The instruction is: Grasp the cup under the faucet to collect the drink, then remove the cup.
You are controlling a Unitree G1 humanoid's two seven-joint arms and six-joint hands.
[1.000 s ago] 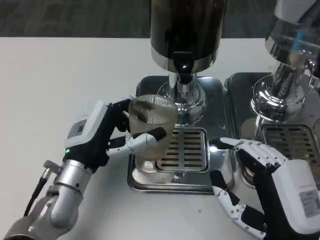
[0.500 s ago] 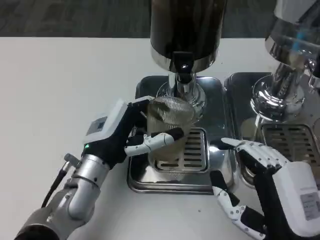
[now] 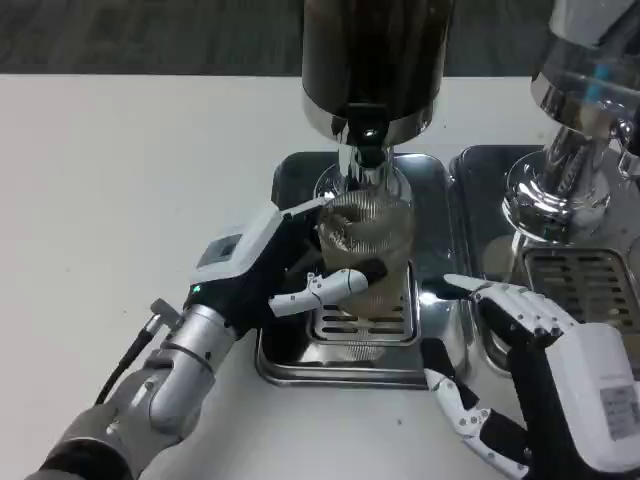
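**White table with two steel drip trays**

A plain white table fills most of the frame, its far edge running across the top against dark patterned flooring. Lying directly on it, centre frame, is a shiny rectangular stainless-steel drip tray with a slotted grille set into it; the chrome foot of a dark cylindrical drink dispenser stands on this tray. Just beside it, at the right edge of the frame, lies a second stainless-steel drip tray with its own slotted grille, bearing the chrome base of another dispenser.
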